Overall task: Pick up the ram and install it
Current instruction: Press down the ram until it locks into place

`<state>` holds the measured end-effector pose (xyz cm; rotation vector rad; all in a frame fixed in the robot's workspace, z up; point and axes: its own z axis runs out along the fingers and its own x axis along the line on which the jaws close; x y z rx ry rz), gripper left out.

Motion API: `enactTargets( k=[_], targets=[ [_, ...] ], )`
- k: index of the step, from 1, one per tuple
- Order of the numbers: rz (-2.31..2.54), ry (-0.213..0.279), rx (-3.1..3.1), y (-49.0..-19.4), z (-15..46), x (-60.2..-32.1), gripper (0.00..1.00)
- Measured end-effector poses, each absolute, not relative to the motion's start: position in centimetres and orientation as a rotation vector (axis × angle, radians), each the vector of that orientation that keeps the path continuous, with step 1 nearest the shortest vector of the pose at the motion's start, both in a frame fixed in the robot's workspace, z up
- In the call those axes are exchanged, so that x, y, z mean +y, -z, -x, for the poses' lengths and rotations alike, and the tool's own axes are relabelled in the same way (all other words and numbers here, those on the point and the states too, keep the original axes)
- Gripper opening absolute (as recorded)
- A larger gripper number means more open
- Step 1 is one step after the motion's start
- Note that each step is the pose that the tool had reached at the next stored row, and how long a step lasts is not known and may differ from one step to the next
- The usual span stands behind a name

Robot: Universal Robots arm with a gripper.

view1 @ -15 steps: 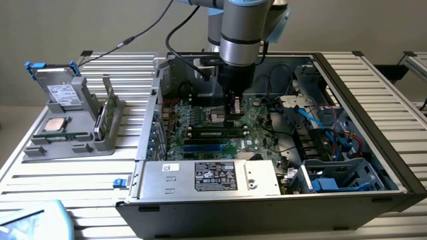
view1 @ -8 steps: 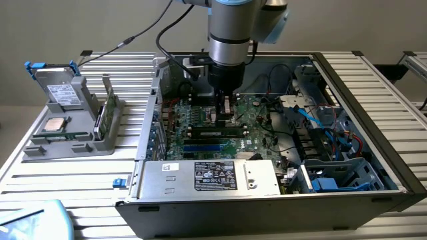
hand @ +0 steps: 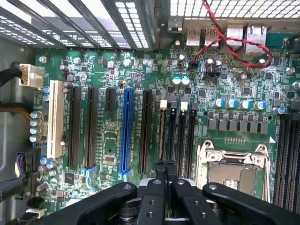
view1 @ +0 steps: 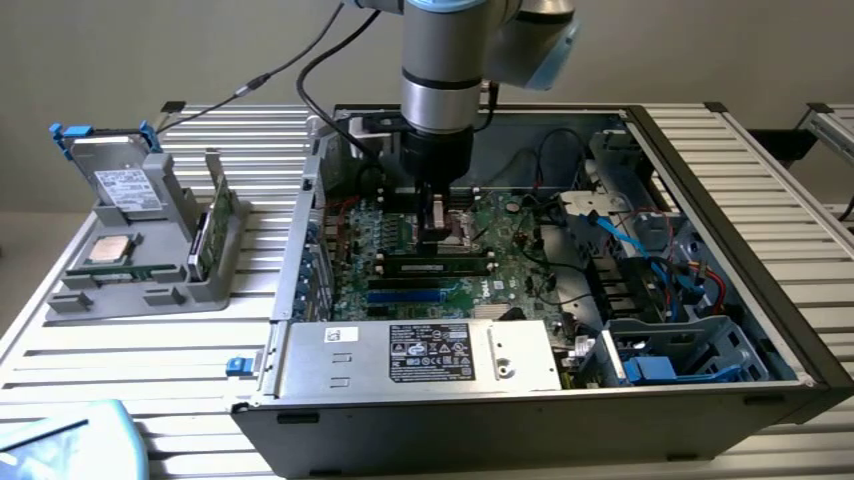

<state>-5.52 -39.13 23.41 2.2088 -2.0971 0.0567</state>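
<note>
You see bare matt sheet metal on the computer case point(view1: 787, 330), ribbed brushed aluminium on the table point(view1: 134, 350), a glossy green motherboard point(hand: 112, 136), matt black plastic gripper point(hand: 164, 165) fingers, a grey plastic parts holder point(view1: 140, 290).

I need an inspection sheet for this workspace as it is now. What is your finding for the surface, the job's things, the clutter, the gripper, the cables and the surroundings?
Surface: slatted metal table carrying an open computer case.
Job's things: the ram lies along a slot on the motherboard, directly below the gripper; whether it is fully seated cannot be told.
Clutter: grey holder with a hard drive, a silver processor chip and an upright green board.
Gripper: the gripper is low inside the case, over the memory slots beside the processor socket.
Cables: black cables on the arm; red and black wires; blue cables.
Surroundings: plain wall.
</note>
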Motion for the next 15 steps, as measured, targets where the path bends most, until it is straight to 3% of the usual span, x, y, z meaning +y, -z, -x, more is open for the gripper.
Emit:
enactTargets(
  k=[15],
  targets=[
    [-2.206, -0.052, -2.099, -22.47, 5.5, -39.13, 0.1]
  ],
)
